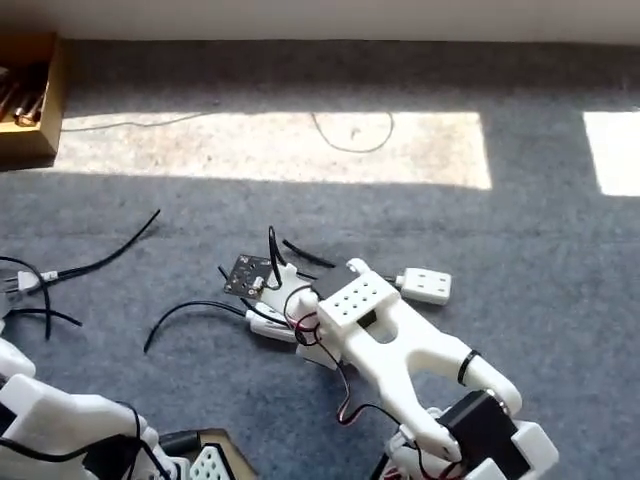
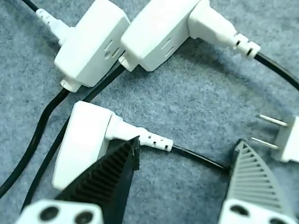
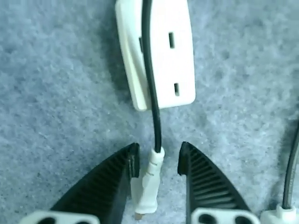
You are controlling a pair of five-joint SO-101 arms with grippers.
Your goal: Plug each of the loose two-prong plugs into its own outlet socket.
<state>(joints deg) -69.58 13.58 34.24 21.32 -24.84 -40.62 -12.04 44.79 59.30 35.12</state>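
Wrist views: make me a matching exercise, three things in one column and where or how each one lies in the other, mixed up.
Things:
1. loose two-prong plug
2. outlet block
3. white cord end

Places:
A. between the open fingers of the right gripper
B. under a black cable
C. on the carpet, prongs bare

Pairs: 1-C, 2-B, 3-A.

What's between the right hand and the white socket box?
In the right wrist view, a black cord runs from the right hand over the socket box, on grey carpet.
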